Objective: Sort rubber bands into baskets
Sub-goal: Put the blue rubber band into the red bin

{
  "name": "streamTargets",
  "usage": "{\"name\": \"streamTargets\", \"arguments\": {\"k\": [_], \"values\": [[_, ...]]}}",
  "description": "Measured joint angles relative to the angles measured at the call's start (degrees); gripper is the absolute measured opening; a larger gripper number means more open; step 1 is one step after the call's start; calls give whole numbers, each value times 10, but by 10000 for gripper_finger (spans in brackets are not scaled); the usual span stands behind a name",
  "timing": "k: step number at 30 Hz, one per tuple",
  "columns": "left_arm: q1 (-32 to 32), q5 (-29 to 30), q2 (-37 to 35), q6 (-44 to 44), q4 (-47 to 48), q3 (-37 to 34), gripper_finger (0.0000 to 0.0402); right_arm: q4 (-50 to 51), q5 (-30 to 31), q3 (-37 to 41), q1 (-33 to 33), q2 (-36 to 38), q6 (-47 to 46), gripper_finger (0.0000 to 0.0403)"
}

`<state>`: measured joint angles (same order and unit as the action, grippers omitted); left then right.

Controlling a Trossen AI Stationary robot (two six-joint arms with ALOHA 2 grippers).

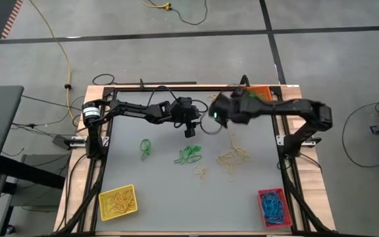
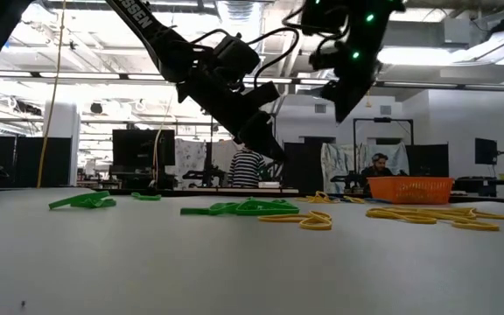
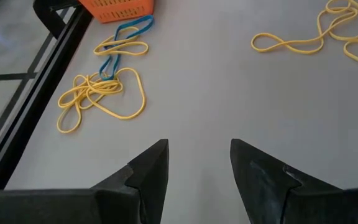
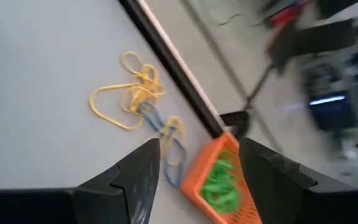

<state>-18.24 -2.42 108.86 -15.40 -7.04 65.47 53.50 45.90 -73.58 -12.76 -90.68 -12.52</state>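
Observation:
My left gripper [image 1: 189, 131] hangs open and empty above the middle of the table's far half; it also shows in its wrist view [image 3: 197, 146]. My right gripper [image 1: 214, 122] is open and empty just to its right, above the table [image 4: 197, 146]. Green rubber bands [image 1: 189, 155] and yellow ones [image 1: 232, 157] lie loose on the table. A tangle of yellow bands [image 3: 98, 93] and blue bands [image 3: 120, 43] lies by the orange basket [image 1: 258, 92], which holds green bands [image 4: 219, 180]. The yellow basket [image 1: 118, 202] holds yellow bands. The red basket [image 1: 272, 207] holds blue bands.
A single green band [image 1: 147, 146] lies left of centre and a small yellow one [image 1: 201, 172] nearer the front. The table's dark frame rail [image 3: 36, 81] runs beside the tangle. People sit in the room beyond the table [image 2: 248, 166].

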Motion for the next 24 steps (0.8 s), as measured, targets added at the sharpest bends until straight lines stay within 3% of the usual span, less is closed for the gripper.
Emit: {"name": "streamTargets", "arguments": {"k": [11,19,24], "values": [[0,0,0,0,15,0,163,-120,-259,0,-183,-5,186,249],[0,0,0,0,15,0,163,-138,-332,0,-255,-63,239,249],[0,0,0,0,15,0,163,-156,-342,0,-273,-136,260,249]]}}
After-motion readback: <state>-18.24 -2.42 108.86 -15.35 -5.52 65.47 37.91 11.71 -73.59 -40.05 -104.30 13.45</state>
